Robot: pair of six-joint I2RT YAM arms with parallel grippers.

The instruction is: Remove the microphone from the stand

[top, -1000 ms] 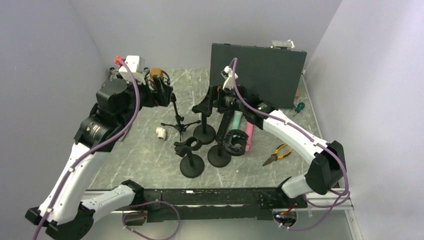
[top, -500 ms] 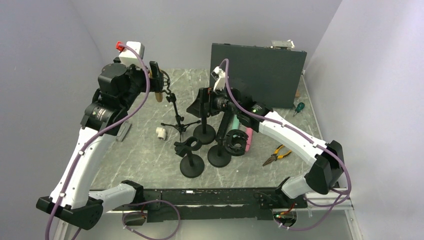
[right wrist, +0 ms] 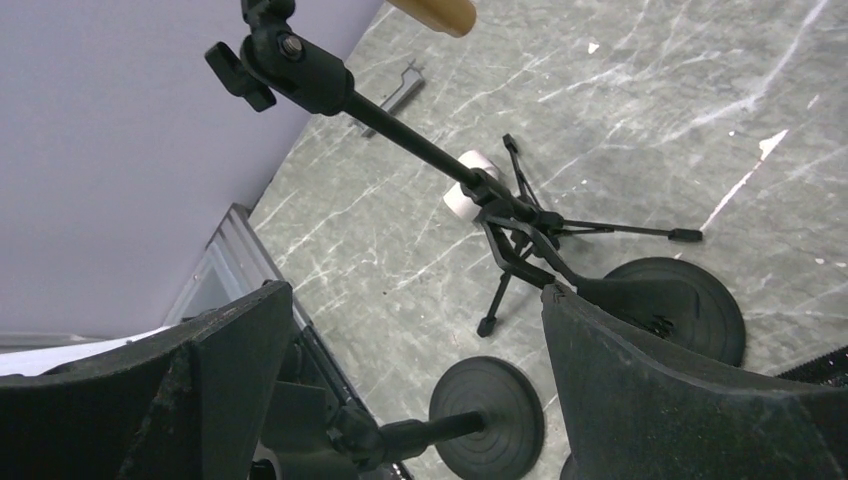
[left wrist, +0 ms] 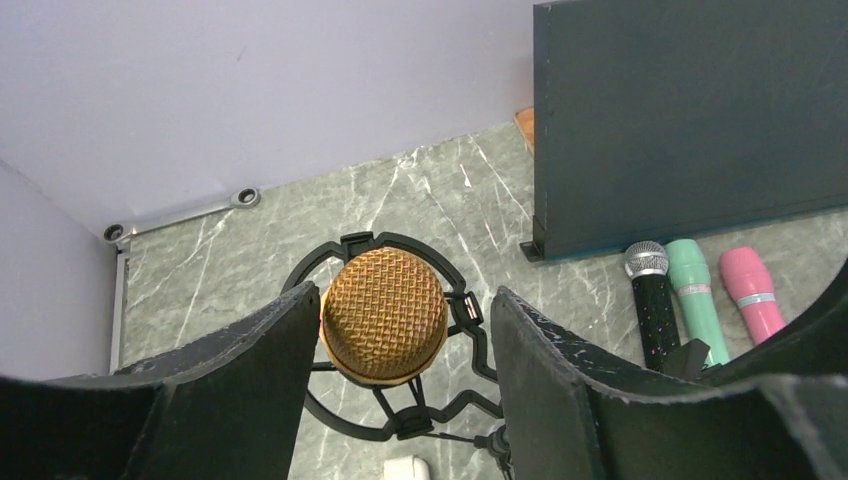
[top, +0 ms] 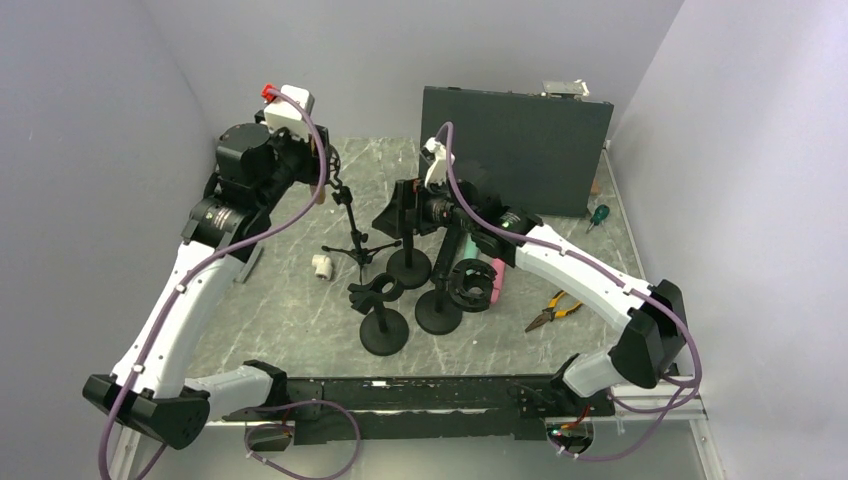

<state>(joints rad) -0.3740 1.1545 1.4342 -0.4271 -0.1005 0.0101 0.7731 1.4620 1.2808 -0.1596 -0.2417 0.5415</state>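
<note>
Far-left corner of the worktop (top: 290,310): L gripper (left wrist: 405,300) is at the mic (left wrist: 384,315), pointing nearly level. Its jaws are partway apart & astride the gold mesh head. One finger (left wrist: 250,370) is just beside the mesh, the other has a visible gap, so no clamp on it. Mic sits upright in a black shock mount (left wrist: 300,272) atop the tripod stand (top: 352,228), legs spread on the marble a bit in from that corner. Small white fitting (top: 321,265) lies by the legs, on the near side.

Mid-worktop: three round-base stands (top: 384,332), clustered. R gripper (top: 395,212) is above them, facing the tripod's shaft, jaws wide w/ nothing btw them. Its wrist view shows shaft & legs framed in the gap, untouched.

By a black panel (top: 515,145) at the far edge, black, green & pink handheld mics (left wrist: 692,290) lie side by side. Toward the R edge: yellow-handled pliers (top: 552,308), then a green screwdriver (top: 598,214).
</note>
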